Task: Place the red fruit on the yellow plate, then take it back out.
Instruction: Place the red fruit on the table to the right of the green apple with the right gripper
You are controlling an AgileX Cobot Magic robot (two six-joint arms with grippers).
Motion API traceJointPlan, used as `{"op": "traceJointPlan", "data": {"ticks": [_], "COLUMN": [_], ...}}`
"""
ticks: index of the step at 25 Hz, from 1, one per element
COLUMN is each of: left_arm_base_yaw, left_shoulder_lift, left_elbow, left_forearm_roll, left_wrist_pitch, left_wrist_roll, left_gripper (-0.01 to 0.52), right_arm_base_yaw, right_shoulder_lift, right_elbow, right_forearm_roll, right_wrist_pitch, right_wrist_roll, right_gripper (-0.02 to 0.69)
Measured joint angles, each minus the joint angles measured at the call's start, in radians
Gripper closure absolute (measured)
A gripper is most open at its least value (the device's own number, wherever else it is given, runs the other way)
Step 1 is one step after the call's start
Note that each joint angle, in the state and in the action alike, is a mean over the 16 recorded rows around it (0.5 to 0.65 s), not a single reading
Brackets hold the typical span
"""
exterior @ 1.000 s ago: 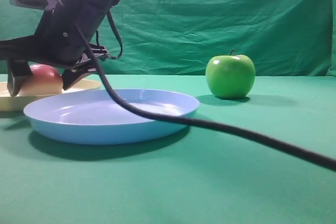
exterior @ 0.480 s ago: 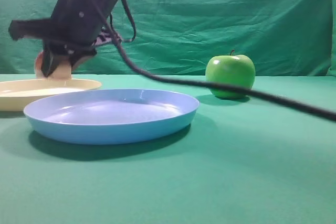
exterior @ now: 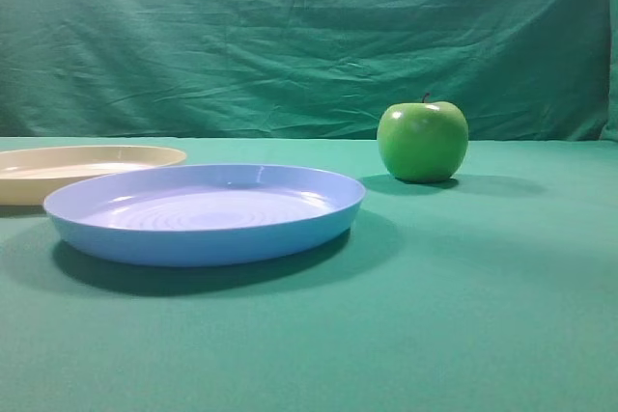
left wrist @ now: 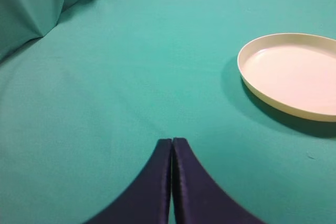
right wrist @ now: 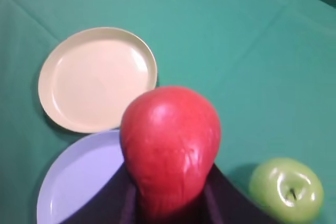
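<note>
1. Since a second ago, the right gripper (right wrist: 170,203) has lifted the red fruit (right wrist: 170,148) off the yellow plate (right wrist: 97,80) and risen out of the exterior high view.
2. From the right wrist camera, the red fruit sits pinched between the two dark fingers (right wrist: 223,198) of that claw, held in the air well above the green table (right wrist: 247,51).
3. Below it the yellow plate lies bare, toward the table's left edge in the high view.
4. A light blue plate (exterior: 205,211) sits just beside the yellow one, nearer the front edge; whether their rims touch I cannot tell.
5. A green apple (exterior: 423,140) stands upright, well apart to the right, toward the back edge.
6. Over bare cloth near the yellow plate, the left gripper (left wrist: 172,148) has its fingertips pressed together, gripping nothing.
</note>
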Motion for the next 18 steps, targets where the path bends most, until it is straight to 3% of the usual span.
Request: {"op": "traceJointPlan", "data": {"ticks": [10,18], "left_arm_base_yaw": [0.0,0.0], "left_shoulder_lift": [0.0,0.0], "left_elbow": [0.0,0.0], "left_forearm_roll": [0.0,0.0], "left_wrist_pitch": [0.0,0.0], "left_wrist_roll": [0.0,0.0], "left_gripper": [0.514,0.514], "right_arm_base_yaw": [-0.127,-0.237], "right_shoulder_lift": [-0.428,-0.568], "right_elbow": [0.618,0.973], "right_forearm_roll": [-0.018,-0.026], "right_wrist_pitch": [-0.17,-0.329], "right_wrist_roll": [0.055,0.062], "right_gripper": [0.484,0.484]}}
